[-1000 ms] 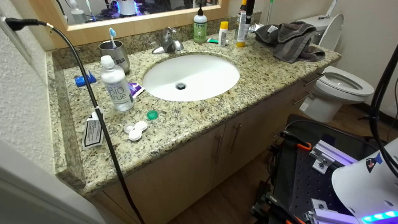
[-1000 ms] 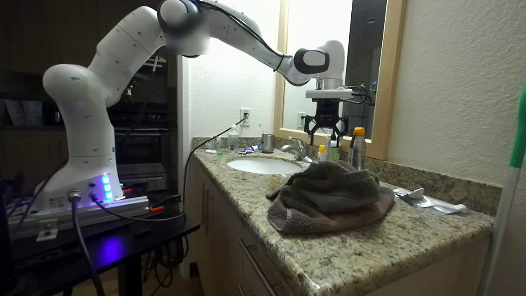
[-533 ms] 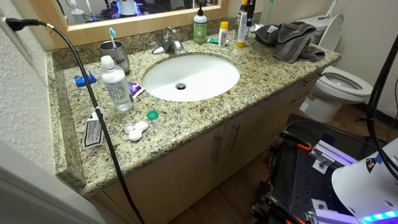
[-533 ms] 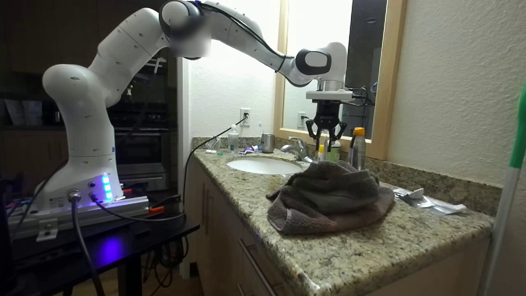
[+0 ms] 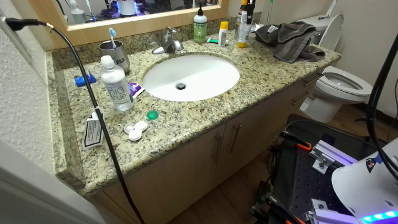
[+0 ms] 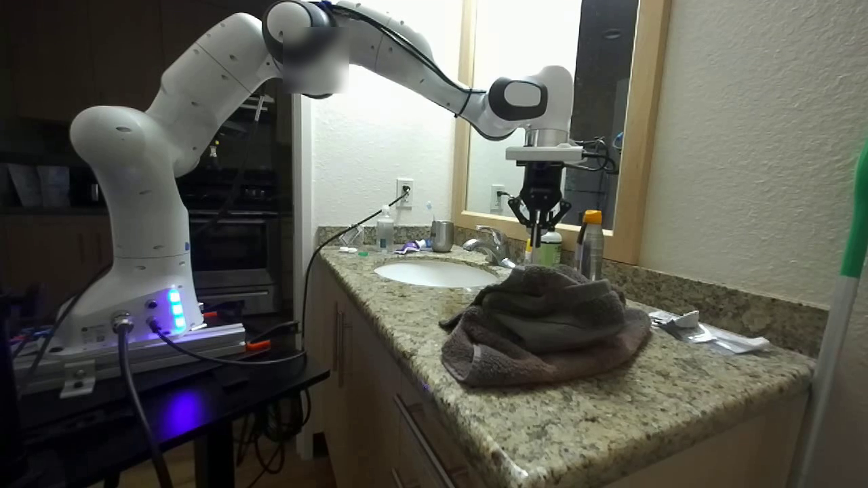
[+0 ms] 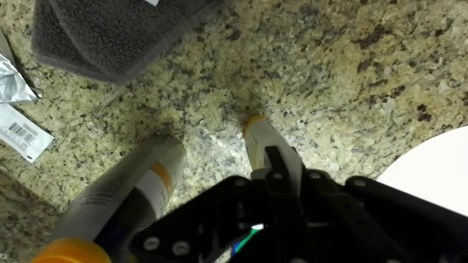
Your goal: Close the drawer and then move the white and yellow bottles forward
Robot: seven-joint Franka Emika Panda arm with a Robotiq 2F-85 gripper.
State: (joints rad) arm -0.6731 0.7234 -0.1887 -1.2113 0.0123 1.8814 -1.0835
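Pinch of black gripper on white yellow-capped plastic tube; slide forward upright; steer clear of crumpled grey towel.

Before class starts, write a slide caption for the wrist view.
Claw shut on a yellow-based white tube; orange-capped bottle lower left, gray towel upper left, sink at right.
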